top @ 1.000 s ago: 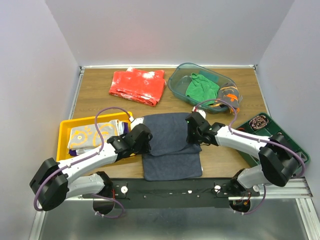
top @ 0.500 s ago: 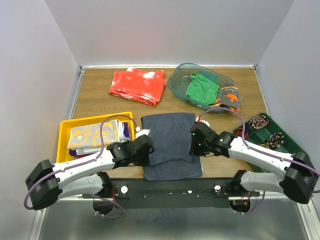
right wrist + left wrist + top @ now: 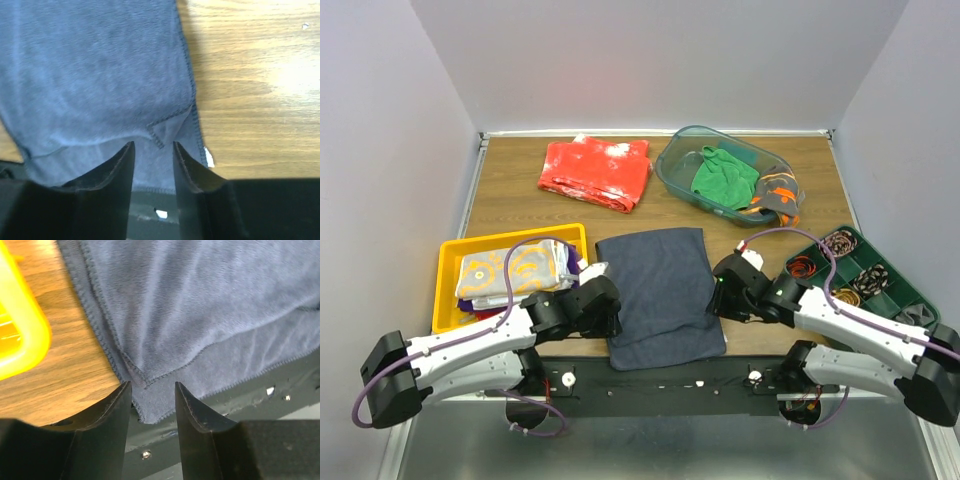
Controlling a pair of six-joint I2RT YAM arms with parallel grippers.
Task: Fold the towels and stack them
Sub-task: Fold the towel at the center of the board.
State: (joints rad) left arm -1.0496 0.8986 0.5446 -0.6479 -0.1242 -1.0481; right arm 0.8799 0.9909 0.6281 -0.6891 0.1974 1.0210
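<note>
Navy towel [image 3: 658, 290]: soft, limp, seemingly doubled; pinch both layers at near corners. Left claw [image 3: 150, 387], right claw [image 3: 153, 145]: apart, empty.

No readable text, labels, numbers or signs

My left end effector [image 3: 150, 395] and my right end effector [image 3: 153, 152] both hang low, tilted downward, facing inward toward each other, each with jaws standing slightly apart.
</note>
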